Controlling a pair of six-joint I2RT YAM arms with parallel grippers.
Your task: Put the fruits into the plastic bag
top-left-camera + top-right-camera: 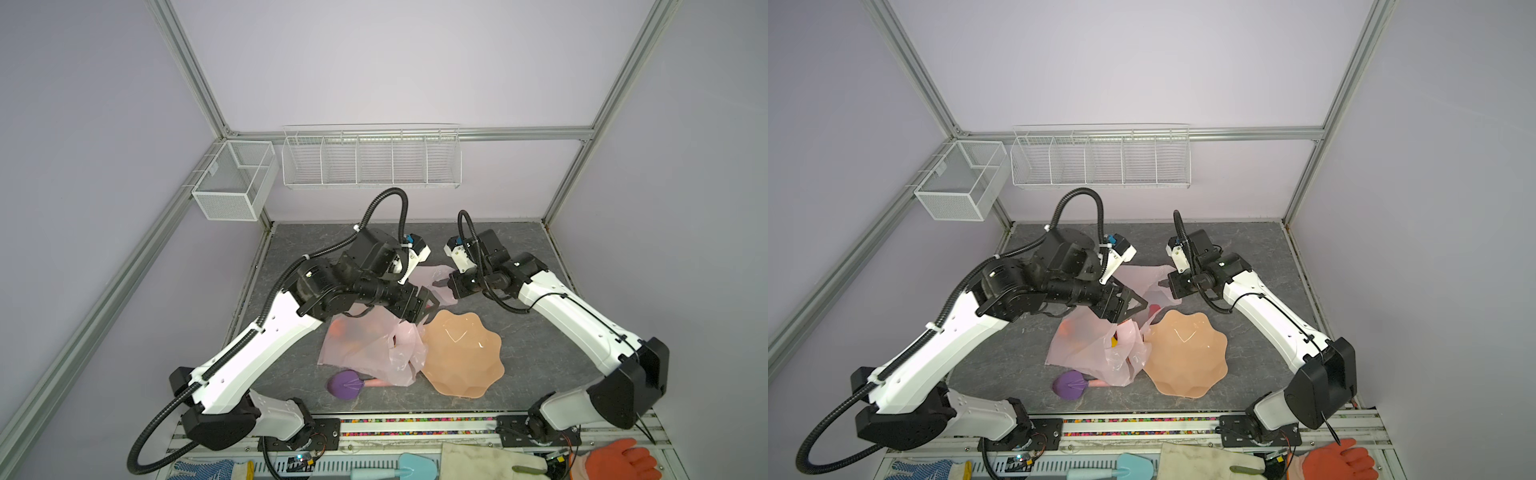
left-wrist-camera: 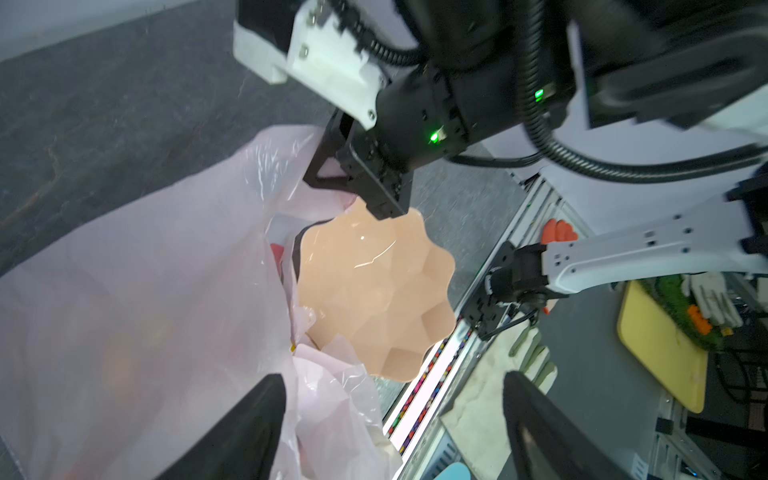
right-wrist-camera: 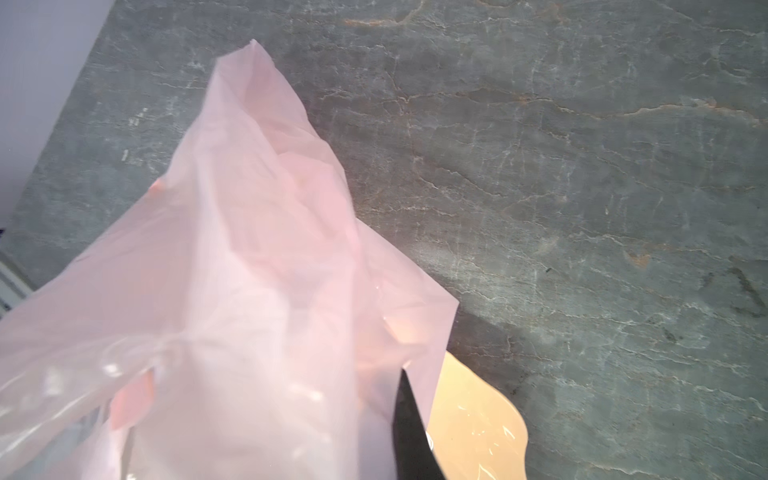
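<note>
Where the right tool is clenched on one raised edge of it, the plastic bag stands up in a pale pink peak, and from that tool it slopes down to lie crumpled on the tabletop beneath the left tool. In the right wrist view the film drapes over that tool, leaving one black finger showing. The fruits lie inside the bag, blurred through the film: an orange one under the left tool's wrist and a yellow piece at the crumpled mouth, just below its fingertips. A red patch sits right beside those fingertips; fruit or print, I cannot tell. The left tool is released, jaws spread wide with nothing between them, hovering over the bag's mouth; in the left wrist view its fingers frame the bag's folds and the bowl's rim. Just past its fingertips, a peach wavy-edged bowl rests on the tabletop, touching the bag's crumpled edge. Back from the left tool, toward that arm's base, a purple scoop lies beside the bag, its pink handle running under the film.
</note>
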